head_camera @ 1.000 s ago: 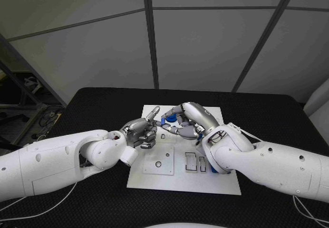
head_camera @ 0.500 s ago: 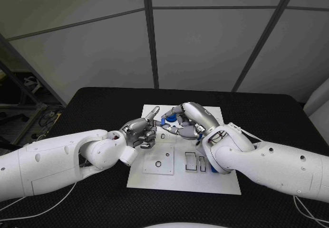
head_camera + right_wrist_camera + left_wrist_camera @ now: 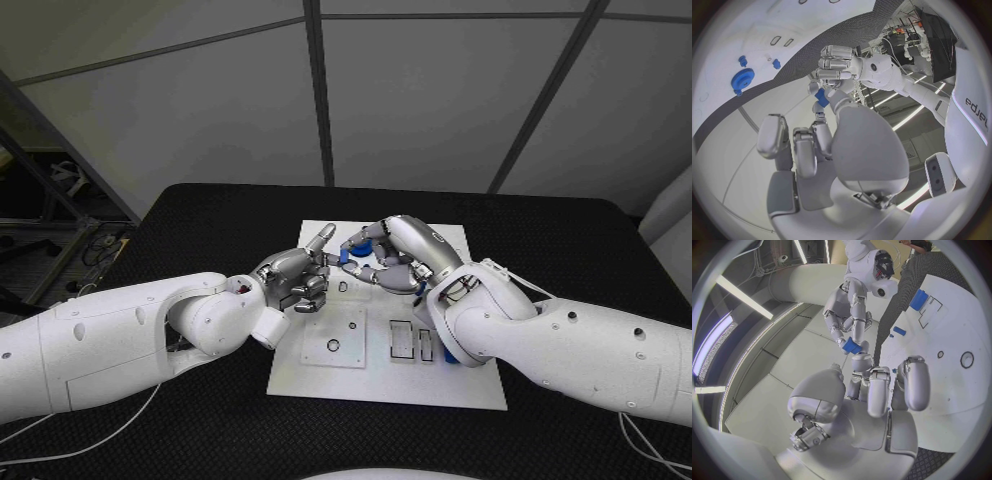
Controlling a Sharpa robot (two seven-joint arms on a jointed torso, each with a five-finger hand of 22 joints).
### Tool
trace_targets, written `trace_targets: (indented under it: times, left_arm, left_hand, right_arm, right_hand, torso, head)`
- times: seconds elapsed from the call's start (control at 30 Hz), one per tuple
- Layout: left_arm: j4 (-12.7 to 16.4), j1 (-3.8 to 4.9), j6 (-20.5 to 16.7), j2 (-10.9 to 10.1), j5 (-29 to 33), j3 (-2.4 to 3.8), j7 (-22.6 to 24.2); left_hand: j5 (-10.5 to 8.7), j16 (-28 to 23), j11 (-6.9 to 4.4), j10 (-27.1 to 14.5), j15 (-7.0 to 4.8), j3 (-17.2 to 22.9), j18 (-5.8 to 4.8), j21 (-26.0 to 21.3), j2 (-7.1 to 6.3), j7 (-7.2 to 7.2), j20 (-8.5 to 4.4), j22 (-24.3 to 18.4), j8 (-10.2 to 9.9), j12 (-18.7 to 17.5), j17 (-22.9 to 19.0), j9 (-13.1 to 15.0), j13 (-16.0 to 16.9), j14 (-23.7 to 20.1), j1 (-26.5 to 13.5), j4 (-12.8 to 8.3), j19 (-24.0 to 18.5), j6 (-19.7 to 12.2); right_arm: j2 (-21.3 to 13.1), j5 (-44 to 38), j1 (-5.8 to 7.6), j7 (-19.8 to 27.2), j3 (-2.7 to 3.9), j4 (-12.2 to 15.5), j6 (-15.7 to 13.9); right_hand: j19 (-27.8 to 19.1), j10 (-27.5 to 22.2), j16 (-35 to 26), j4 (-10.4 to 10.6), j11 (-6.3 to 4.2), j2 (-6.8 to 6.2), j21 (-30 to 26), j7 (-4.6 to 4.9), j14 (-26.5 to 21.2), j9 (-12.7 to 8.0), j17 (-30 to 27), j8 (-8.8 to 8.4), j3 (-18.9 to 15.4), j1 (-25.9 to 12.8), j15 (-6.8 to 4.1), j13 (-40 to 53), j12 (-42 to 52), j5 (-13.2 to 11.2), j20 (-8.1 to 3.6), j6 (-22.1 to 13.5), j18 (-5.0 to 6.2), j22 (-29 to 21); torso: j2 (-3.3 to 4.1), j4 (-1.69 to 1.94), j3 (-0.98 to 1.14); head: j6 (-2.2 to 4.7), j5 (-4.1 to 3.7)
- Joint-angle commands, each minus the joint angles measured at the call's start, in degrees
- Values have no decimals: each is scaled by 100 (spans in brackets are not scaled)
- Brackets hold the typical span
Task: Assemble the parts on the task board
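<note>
Hanging above the far half of the task board (image 3: 378, 385), a small blue part (image 3: 345, 251) sits between the two hands, clear of the plate. The right hand (image 3: 392, 255) has its fingers (image 3: 856, 315) curled in round the piece and seems to carry it, while the left hand (image 3: 297, 277) reaches one raised finger up to it with the rest folded in; whether that finger shares the grip I cannot tell. Compared with a second ago neither hand has moved, so the handover or regrasp looks unfinished. Another blue part (image 3: 449, 352) shows at the board's right edge under the right arm, and open slots (image 3: 402, 341) wait on the near half. Around it lies the black tabletop (image 3: 202, 420).
</note>
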Motion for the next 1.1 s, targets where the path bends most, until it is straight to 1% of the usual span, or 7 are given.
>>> trace_targets:
  times: [0.03,1.1]
  left_arm:
    - [2,11,89,-7,-25,8,60]
    - [-13,11,87,-29,-25,8,70]
  left_hand:
    - [17,14,7,28,3,-34,48,19,32,-8,12,122,32,26,1446,6,12,587,12,-6,28,33]
    - [18,14,2,31,-3,-30,47,23,25,-13,8,126,32,25,1445,10,15,587,40,-22,31,46]
  right_arm:
    - [-12,-18,6,-30,0,7,8]
    - [-45,-47,5,-61,0,20,41]
  right_hand:
    - [21,37,-7,-2,-17,38,26,-60,594,151,1459,30,31,-11,-28,6,-22,30,-12,93,-35,4]
    - [14,35,-14,-3,-19,38,22,-63,591,155,1451,31,32,-23,-28,4,-27,29,-12,98,-34,0]
  torso:
    - [-1,1,-2]
    - [0,-1,-1]
  head:
    - [-3,-4]
    - [3,5]
